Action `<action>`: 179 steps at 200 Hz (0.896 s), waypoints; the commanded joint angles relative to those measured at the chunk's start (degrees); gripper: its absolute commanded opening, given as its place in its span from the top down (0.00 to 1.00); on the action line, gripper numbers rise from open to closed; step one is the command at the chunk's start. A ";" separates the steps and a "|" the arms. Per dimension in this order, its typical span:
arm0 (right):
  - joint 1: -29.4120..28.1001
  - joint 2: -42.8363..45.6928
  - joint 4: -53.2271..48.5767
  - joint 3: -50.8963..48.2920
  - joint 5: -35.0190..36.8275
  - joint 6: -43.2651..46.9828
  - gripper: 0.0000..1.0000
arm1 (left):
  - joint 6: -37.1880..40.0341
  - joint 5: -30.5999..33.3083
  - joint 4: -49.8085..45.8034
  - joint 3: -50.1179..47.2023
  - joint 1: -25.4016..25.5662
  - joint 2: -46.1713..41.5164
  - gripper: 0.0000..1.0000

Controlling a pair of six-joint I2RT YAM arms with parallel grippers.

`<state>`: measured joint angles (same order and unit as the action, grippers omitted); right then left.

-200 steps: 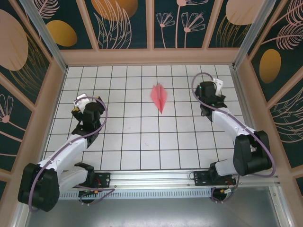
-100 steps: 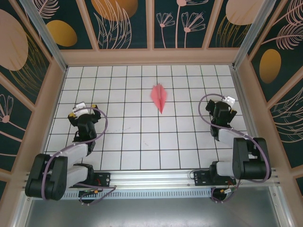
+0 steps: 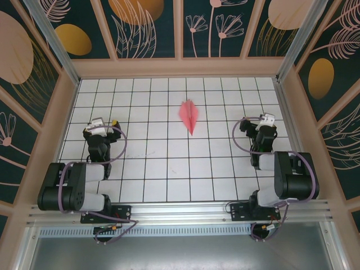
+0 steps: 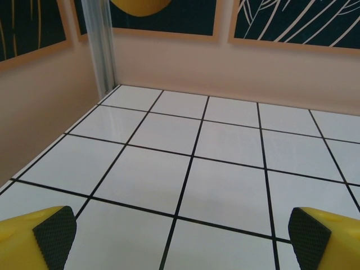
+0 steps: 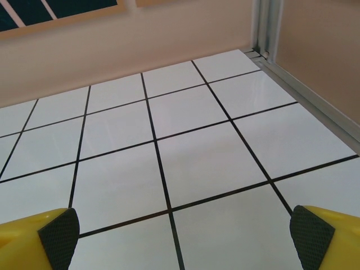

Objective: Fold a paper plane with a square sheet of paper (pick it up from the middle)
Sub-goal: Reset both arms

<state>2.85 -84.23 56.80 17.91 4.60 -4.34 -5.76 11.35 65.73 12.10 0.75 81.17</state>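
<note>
Unmoved since a second ago, the paper plane [image 3: 189, 116] lies flat on the white grid table [image 3: 169, 169], a little toward 12 o'clock from the table's middle, its nose pointing to 6 o'clock; what has shifted is the arms, both now folded back close to their bases. We judge the folding done and the dart released. It looks very light and thin, stiff only along its creases, so a hard pinch could crush the wings and a nudge could send it sliding on the glossy tiles. We would take it by the centre ridge, about midway along its length, with gentle pressure. The left gripper [image 3: 101, 125] sits at roughly 9 o'clock from the plane, well apart; in its wrist view the left gripper [image 4: 181, 236] is spread wide over bare tiles. The right gripper [image 3: 256, 121] sits at about 3 o'clock, also well apart, and in its wrist view [image 5: 183, 233] is likewise spread wide
</note>
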 commanded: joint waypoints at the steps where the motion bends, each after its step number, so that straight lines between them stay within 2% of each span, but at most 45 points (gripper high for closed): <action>1: 0.61 -1.19 6.04 -1.12 -5.40 1.38 0.01 | 0.66 -3.01 8.79 -0.05 -0.31 2.96 0.02; 27: 0.66 -2.05 8.40 -1.83 -6.39 1.79 0.01 | 0.92 -3.01 12.21 0.31 -0.31 7.16 0.01; 55: -0.27 -3.77 13.34 -3.95 -6.95 3.39 0.01 | 0.84 -2.83 11.87 0.12 -0.31 6.95 0.02; 105: -0.57 -4.07 13.78 -4.11 -6.80 3.70 0.01 | 0.29 -0.19 13.64 -0.71 -0.27 6.99 0.02; 124: -0.61 -4.08 13.78 -4.11 -6.80 3.67 0.01 | 1.35 -3.61 13.53 -0.78 -0.31 6.91 0.01; 147: -0.57 -4.03 13.78 -4.07 -6.80 3.66 0.01 | 2.41 -6.87 17.95 -2.93 -0.30 7.08 0.01; 169: -0.57 -4.06 13.78 -4.04 -6.87 3.63 0.01 | 0.68 -1.40 12.27 0.03 -0.31 7.21 0.01; 179: -0.57 -4.03 13.78 -4.11 -6.93 3.64 0.01 | 0.74 -1.34 12.78 -0.09 -0.31 7.24 0.02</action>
<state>2.52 -87.94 67.55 14.13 -1.21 -1.37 -4.73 7.99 78.39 10.48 0.73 88.03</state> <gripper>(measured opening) 0.987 0.985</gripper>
